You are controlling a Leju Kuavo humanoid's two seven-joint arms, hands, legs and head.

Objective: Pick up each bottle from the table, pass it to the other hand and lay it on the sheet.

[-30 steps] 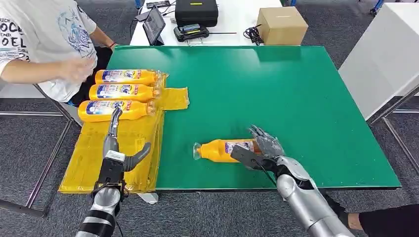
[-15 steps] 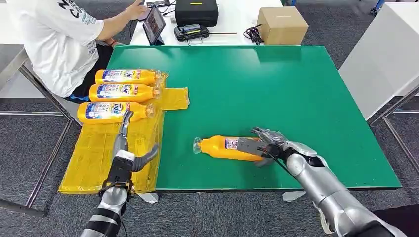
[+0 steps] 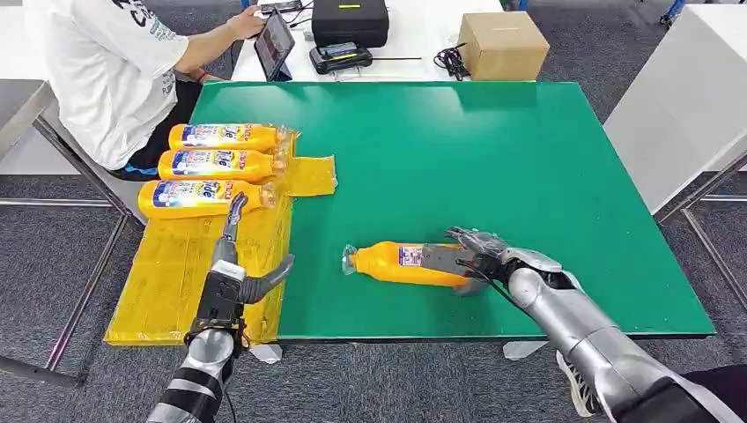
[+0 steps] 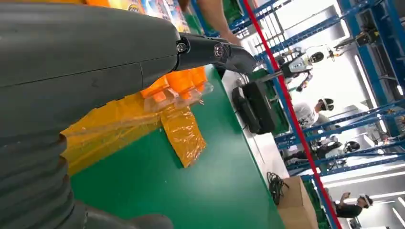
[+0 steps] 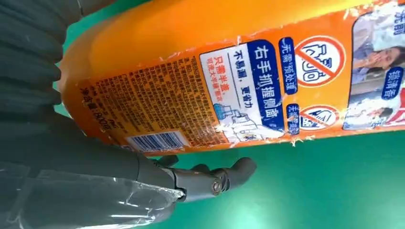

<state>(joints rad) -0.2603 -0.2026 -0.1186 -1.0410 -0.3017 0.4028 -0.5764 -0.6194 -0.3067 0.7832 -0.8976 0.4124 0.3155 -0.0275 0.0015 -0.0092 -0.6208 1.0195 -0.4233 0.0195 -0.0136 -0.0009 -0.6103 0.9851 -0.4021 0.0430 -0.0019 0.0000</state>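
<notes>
You are looking at an orange bottle [image 3: 407, 264] lying on its side on the green table [image 3: 493, 159], near the front edge. Its long axis is running left to right across your head view, with the clear cap end pointing left toward the yellow sheet [image 3: 181, 264] and the base sitting at the right hand [image 3: 471, 257]. That hand is resting open over the base end, not closed around the bottle. In the right wrist view the bottle's [image 5: 229, 71] back label is facing the camera: you are seeing Chinese print in blue and orange, including "右手抓握侧面", two red-ringed prohibition icons, a block of small text too fine to read, and a barcode beside the fingers.

The left hand [image 3: 236, 269] is hovering over the sheet's right part with its fingers spread and nothing in it. Three more orange bottles [image 3: 211, 166] are lying side by side on the sheet's far end, caps pointing right, their blue and white labels too small to read.

A person in a white shirt [image 3: 106, 70] is sitting at the table's far left corner, touching a tablet [image 3: 275, 42]. A cardboard box [image 3: 502, 44] is standing beyond the table.
</notes>
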